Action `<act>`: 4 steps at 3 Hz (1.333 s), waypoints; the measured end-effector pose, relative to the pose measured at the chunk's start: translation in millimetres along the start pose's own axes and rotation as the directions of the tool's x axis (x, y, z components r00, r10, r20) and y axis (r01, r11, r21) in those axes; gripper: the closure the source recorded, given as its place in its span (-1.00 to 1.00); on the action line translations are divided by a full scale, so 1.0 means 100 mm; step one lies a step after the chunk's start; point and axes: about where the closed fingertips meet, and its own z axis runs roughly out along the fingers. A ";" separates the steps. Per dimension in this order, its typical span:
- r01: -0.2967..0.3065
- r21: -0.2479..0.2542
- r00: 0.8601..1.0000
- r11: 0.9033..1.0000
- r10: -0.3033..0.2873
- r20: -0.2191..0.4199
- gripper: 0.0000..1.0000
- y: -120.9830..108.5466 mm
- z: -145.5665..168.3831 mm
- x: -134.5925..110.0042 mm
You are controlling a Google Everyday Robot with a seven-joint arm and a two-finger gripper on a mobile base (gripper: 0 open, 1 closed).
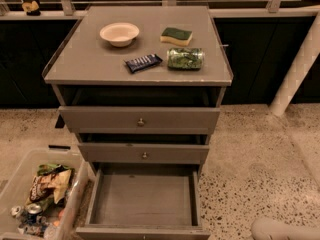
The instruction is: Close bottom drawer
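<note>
- gripper: whether its jaws stand wide or narrow cannot be told.
- pale rounded form (285,230): at the frame's lower right corner, right of the grey cabinet's (220,96) foot and apart from it; what it is cannot be told.
- bottom drawer (142,199): lowest of the cabinet's three, pulled far out toward the camera, with its grey wooden floor and side walls in plain sight. The low front panel runs along the frame's bottom edge and its knob is cut off from view.
- clear plastic bin (50,154): on the floor just left of the cabinet, close beside the open drawer; holds snack bags (47,184) and a can (32,210).
- middle drawer front (110,153): directly above the open drawer, standing slightly out from the cabinet, small round knob at centre.
- top drawer front (100,119): taller and wider, also slightly out, knob at centre.
- dark wrapped bar (143,62): cabinet top, centre front.
- green can (185,58): on its side, just right of the bar.
- pale bowl (119,34): cabinet top, rear left, upright.
- sponge (176,35): green over yellow, cabinet top, rear right.
- speckled floor (260,159): around the cabinet.
- white post (297,69): slanted, well right of the cabinet.
</note>
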 end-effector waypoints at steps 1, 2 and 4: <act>0.026 -0.099 1.000 0.995 -0.028 -0.014 -1.00 -0.46 0.28 -0.12; 0.026 -0.100 1.000 0.995 -0.027 -0.014 -1.00 -0.45 0.28 -0.12; 0.019 -0.200 0.998 0.980 -0.006 0.067 -1.00 -0.71 0.42 0.20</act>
